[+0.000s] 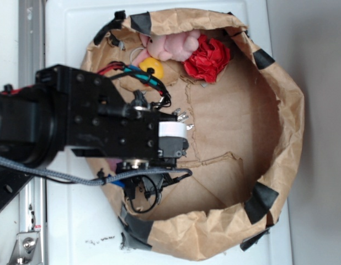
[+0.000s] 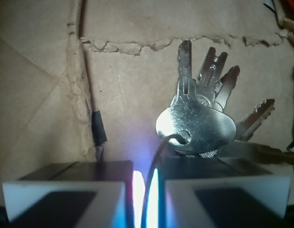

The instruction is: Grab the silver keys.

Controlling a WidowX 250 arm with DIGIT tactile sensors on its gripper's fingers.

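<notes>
Where torn brown paper (image 2: pixel 137 85) lies, silver keys (image 2: pixel 199 118) fanned, tool (image 2: pixel 144 199) nearly closed

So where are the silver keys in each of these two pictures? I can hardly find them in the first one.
Exterior view: only the tips of the silver keys poke out beside the gripper, near the picture's centre.
Wrist view: the silver keys fan out right of centre, just beyond the fingers.
Shared landmark: the torn edge in the brown paper lining.
</notes>
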